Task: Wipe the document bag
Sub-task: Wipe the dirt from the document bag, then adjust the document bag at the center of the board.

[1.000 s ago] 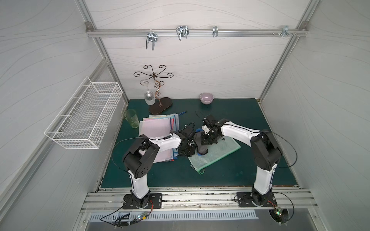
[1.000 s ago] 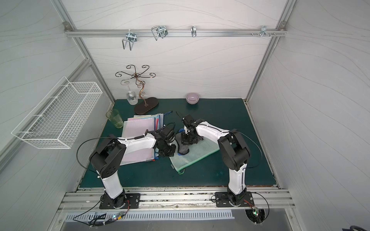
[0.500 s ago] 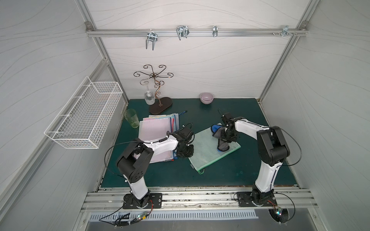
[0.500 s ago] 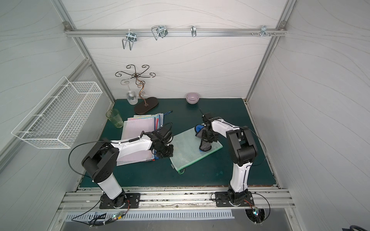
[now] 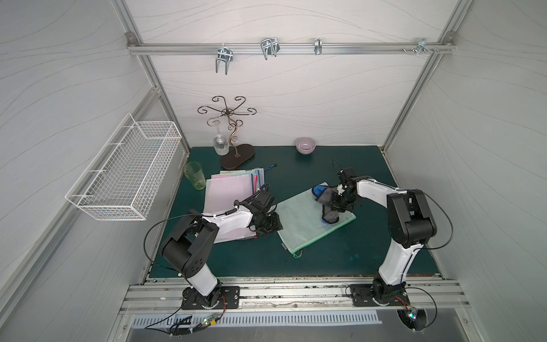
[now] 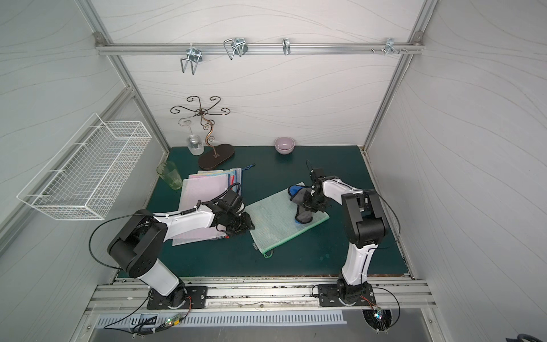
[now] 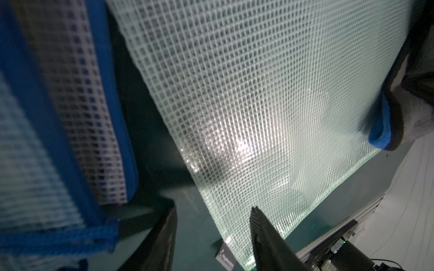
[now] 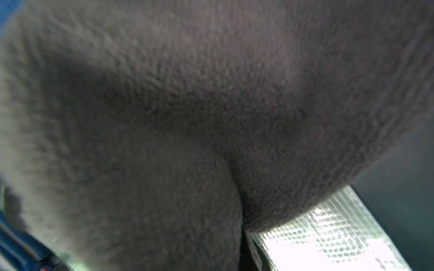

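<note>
Just beside the left fingers (image 7: 265,237), document bag (image 7: 246,105)

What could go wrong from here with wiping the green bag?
The left gripper stands open at the green bag's edge, not gripping it, so it may slide with the cloth. The right gripper holds the cloth bunched near the bag's end; a stroke could run onto the mat.
</note>
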`<control>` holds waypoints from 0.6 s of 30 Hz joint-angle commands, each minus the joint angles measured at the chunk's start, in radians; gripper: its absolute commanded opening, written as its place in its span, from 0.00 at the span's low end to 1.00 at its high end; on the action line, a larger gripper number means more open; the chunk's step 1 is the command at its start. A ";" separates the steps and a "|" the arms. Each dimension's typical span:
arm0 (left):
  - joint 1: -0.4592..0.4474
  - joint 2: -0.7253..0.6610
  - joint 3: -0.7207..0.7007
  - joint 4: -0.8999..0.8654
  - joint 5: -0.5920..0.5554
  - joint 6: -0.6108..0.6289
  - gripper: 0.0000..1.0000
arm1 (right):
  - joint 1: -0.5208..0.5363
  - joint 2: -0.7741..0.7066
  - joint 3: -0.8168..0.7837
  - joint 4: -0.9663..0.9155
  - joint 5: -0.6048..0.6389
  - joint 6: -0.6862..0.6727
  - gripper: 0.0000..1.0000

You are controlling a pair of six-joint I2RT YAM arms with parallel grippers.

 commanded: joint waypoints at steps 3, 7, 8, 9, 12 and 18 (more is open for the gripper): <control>0.007 0.080 0.045 0.001 -0.031 -0.049 0.53 | -0.002 0.025 -0.079 -0.013 -0.136 0.030 0.00; 0.010 0.154 0.060 0.030 -0.013 -0.084 0.54 | -0.005 0.019 -0.084 -0.004 -0.146 0.038 0.00; 0.010 0.165 0.063 0.040 -0.012 -0.088 0.53 | -0.006 0.019 -0.083 -0.003 -0.148 0.041 0.00; 0.010 0.174 0.066 0.053 -0.009 -0.094 0.54 | -0.006 0.018 -0.083 -0.002 -0.150 0.040 0.00; 0.010 0.195 0.079 0.066 -0.009 -0.101 0.52 | -0.005 0.017 -0.086 0.002 -0.153 0.045 0.00; 0.010 0.228 0.094 0.092 0.007 -0.106 0.47 | -0.001 0.023 -0.103 0.019 -0.158 0.049 0.00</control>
